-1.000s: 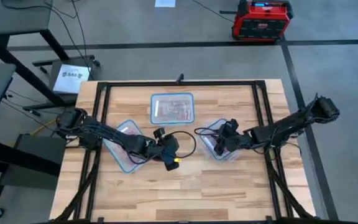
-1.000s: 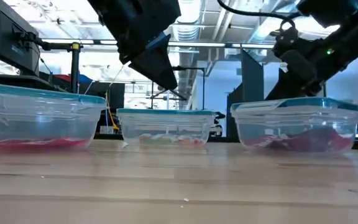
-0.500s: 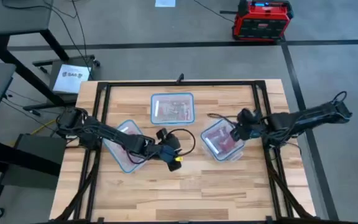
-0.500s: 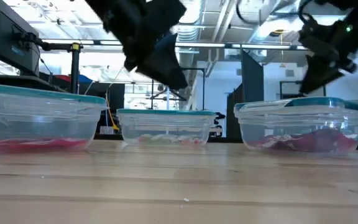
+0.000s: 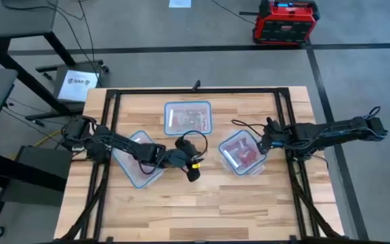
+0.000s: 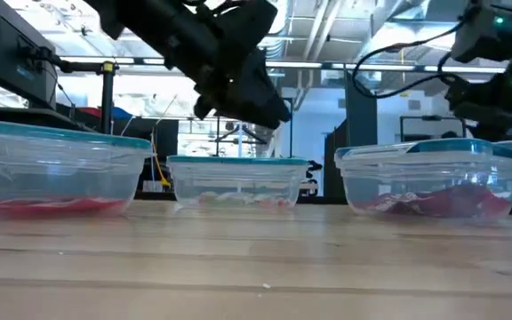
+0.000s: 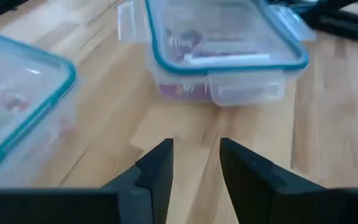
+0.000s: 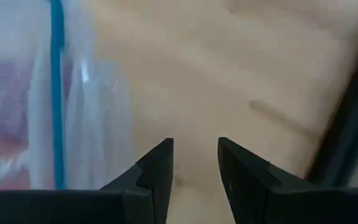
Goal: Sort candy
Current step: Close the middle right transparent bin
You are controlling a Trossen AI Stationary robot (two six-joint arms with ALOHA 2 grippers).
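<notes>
High view: the left gripper [image 5: 192, 171] is hovering over the table [image 5: 202, 203], between the left container [image 5: 139, 159] and the right container [image 5: 242, 152], which is holding red candy [image 5: 244, 153].

Wrist views: the left gripper's fingers [image 7: 157, 168] are sitting parted, empty. The right gripper [image 8: 194, 168] is gaping, released, beside its container.

Left gripper [image 7: 196, 163]: my arm reaches centre-table, fingers slightly parted, empty.
Right gripper [image 8: 194, 163]: arm stretched inward, fingers parted, empty.
</notes>
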